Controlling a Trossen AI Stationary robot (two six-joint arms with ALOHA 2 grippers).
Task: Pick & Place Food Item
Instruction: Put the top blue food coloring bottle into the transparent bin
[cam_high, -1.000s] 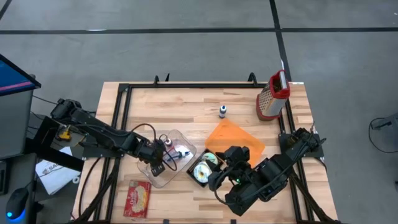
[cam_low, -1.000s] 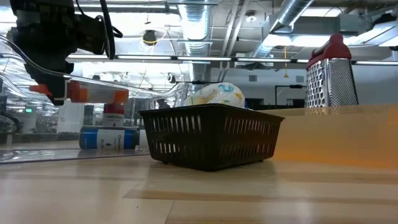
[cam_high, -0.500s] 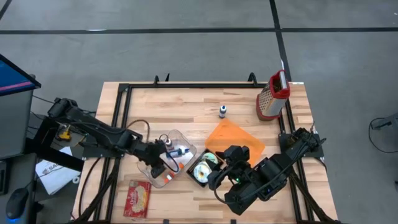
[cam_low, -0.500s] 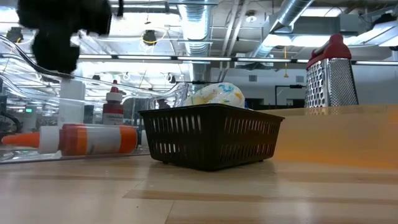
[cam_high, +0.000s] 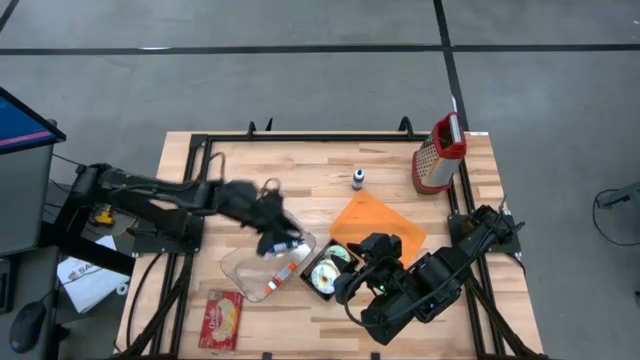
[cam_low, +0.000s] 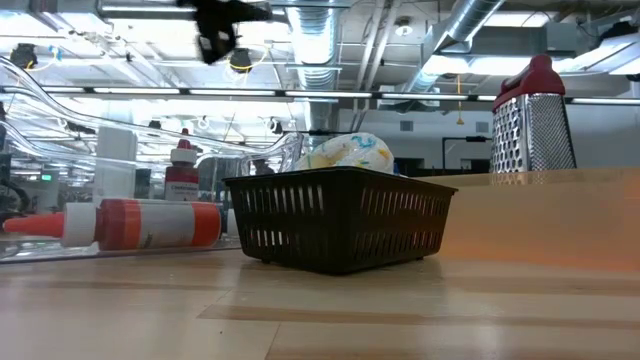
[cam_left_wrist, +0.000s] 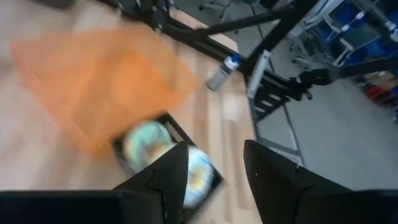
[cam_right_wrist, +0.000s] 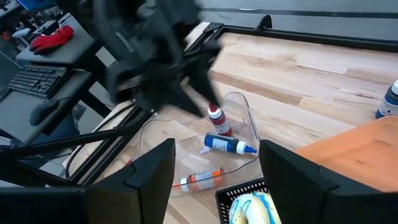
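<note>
The food item (cam_high: 335, 262), a pastel-frosted round piece, lies in a small black basket (cam_low: 340, 215) near the table's middle. My left gripper (cam_high: 278, 232) hangs open and empty, high above the clear container's (cam_high: 250, 268) far side; the left wrist view looks down on the food item (cam_left_wrist: 149, 142) past the gripper (cam_left_wrist: 214, 155). An orange tube (cam_right_wrist: 202, 179) lies on its side in the container, beside a blue bottle (cam_right_wrist: 227, 144) and an upright red-capped bottle (cam_right_wrist: 216, 119). My right gripper (cam_right_wrist: 217, 155) waits open above the basket's near right side.
An orange cutting board (cam_high: 378, 225) lies just beyond the basket. A metal grater (cam_high: 438, 155) stands at the far right corner, with a small bottle (cam_high: 357, 180) to its left. A red packet (cam_high: 222, 318) lies at the near left edge.
My left gripper has let go of the orange tube, which dropped and now lies on its side in the clear container. The gripper has then risen quickly, swung toward the table's far and right side, and tipped up from pointing steeply down to nearly level.
</note>
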